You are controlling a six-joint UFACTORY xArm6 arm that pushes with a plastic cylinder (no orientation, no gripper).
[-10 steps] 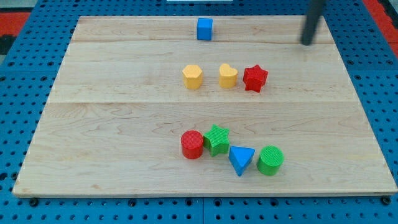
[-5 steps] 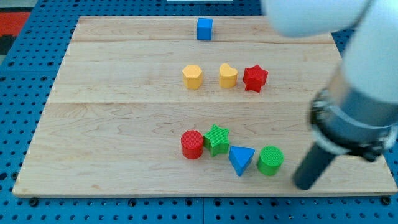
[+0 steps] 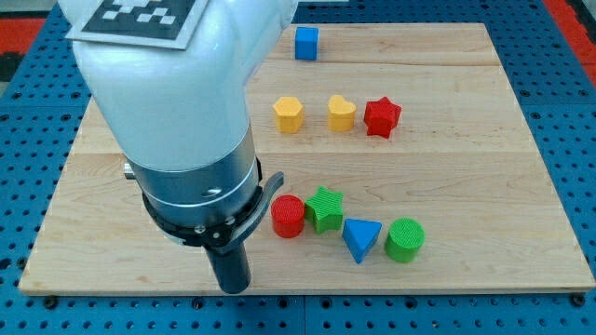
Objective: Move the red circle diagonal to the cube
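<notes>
Wooden board (image 3: 521, 167) on blue pegboard (image 3: 568, 112), arm (image 3: 177, 121) looming over the view's left.

Largest is the white arm body with its dark collar, covering much of the board's left half; it carries no fingers, only a dark rod. My tip (image 3: 233, 287) sits near the view's bottom edge, left of and below the red circle (image 3: 288, 216), apart from it. That circle touches the green star (image 3: 324, 208); to the right follow the blue triangle (image 3: 361, 239) and green circle (image 3: 405, 240). Mid-board stand a yellow hexagon (image 3: 289, 114), yellow heart (image 3: 341, 113) and red star (image 3: 382, 117). Well apart, the blue cube (image 3: 306, 43) rests at the view's top.
</notes>
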